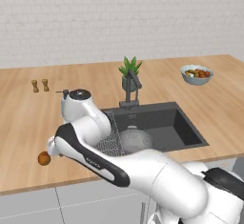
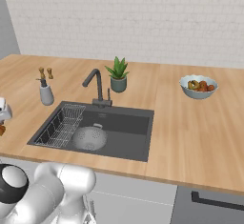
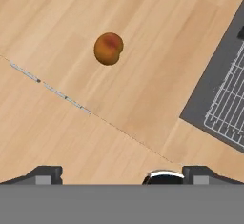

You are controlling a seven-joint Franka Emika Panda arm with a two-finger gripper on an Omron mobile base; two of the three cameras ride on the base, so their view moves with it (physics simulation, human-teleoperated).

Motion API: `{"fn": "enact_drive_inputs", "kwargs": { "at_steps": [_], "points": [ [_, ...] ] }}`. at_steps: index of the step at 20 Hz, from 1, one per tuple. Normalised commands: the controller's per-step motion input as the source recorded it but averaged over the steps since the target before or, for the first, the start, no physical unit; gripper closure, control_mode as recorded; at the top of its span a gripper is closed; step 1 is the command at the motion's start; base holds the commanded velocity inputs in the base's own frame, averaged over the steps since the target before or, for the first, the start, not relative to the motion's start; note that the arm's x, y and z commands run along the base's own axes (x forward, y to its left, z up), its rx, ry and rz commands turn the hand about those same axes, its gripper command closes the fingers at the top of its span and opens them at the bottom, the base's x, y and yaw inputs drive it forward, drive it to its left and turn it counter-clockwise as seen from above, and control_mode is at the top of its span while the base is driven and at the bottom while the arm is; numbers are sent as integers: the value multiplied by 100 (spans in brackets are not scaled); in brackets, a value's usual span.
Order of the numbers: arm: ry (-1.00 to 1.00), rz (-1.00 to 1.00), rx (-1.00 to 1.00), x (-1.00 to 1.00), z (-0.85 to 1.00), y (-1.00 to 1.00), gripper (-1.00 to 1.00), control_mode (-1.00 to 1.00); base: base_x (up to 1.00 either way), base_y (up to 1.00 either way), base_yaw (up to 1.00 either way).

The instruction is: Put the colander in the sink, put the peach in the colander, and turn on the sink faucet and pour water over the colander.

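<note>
On the wooden counter (image 1: 28,118) to the left of the sink (image 1: 183,127), we see the peach (image 1: 44,158) lying by itself near the front edge, touched by nothing. The white arm (image 1: 95,163) bends out over that corner, and its hand sits just above and beside the fruit in the left base view.

From the hand camera we look down on the peach (image 3: 108,48) resting on bare wood, well up from the gripper (image 3: 122,174). The two dark fingertips (image 3: 45,174) stand far apart at the bottom corners, so we read the tool as spread wide, with nothing between the tips and nothing in contact with them. The front edge of the countertop (image 3: 50,90) runs between the fruit and the fingers. The corner of the sink (image 3: 214,89) and part of the wire rack (image 3: 228,108) show at the right.

The colander (image 1: 135,139) sits inside the basin, on the floor of the sink just beside the wire rack (image 1: 110,139); from the right base view the colander (image 2: 90,138) lies left of centre in the sink (image 2: 138,137). The faucet (image 2: 96,88) stands at the back rim, its spout slanting over the basin. We see no water.

Behind the faucet is a small potted plant (image 2: 117,75). A grey soap dispenser (image 2: 45,93) stands at the back left of the sink, with two little wooden shakers (image 1: 40,85) beyond. A pale bowl of mixed fruit (image 2: 198,86) sits well off to the right.
</note>
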Motion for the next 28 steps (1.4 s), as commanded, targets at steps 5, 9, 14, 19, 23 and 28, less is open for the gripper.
{"fn": "enact_drive_inputs", "kwargs": {
  "at_steps": [5, 9, 14, 19, 23, 28],
  "points": [
    [0, 0, -3, 58, -48, 43, -100, -100, 0, 0, 0],
    [1, 0, 0, 20, -32, 21, -100, -100, 0, 0, 0],
    [1, 0, 0, 11, -27, 21, -100, -100, 0, 0, 0],
    [0, 0, -1, 21, -27, 23, -100, -100, 0, 0, 0],
    [0, 0, 0, 12, -27, 23, -100, -100, 0, 0, 0],
    [1, 0, 0, 10, -3, 21, -100, -100, 0, 0, 0]
  ]
}}
